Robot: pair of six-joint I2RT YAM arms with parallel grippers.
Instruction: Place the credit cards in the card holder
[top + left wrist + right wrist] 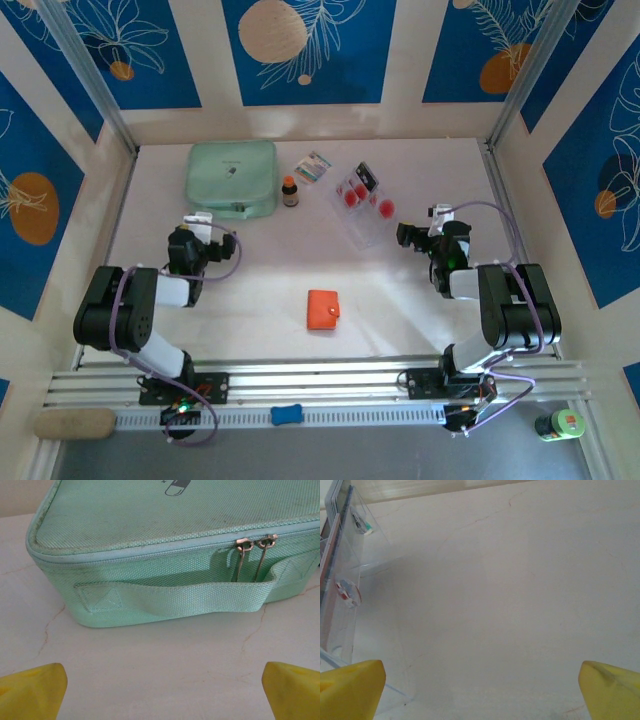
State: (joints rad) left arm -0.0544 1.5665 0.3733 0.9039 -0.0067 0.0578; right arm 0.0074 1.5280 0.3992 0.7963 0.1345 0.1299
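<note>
1. The left pincer (199, 220) hovers low over the surface (250, 290) with its yellow fingertips (32, 692) spread wide and holding nothing. It faces the front wall of the mint-green zip pouch (232, 178).
2. In the left wrist view the pouch (165, 555) stands right ahead of that pincer (160, 692). Its carry strap (175, 600) runs along the front, and two zip pulls (255, 547) hang side by side at the right.
3. A small brown bottle (290, 191) stands upright just beside the pouch's right front corner.
4. A small patterned packet (315, 167) lies behind the bottle, towards the back wall.
5. The card holder (323, 309) lies shut on the near middle of the surface, well apart from everything else.
6. The credit cards (360, 195) stand in a clear plastic rack at the back, right of the packet.
7. The right pincer (413, 236) is just right of the cards, its fingers spread and empty. In its wrist view the cards (340, 580) sit at the left edge, beside the left fingertip (350, 687).
</note>
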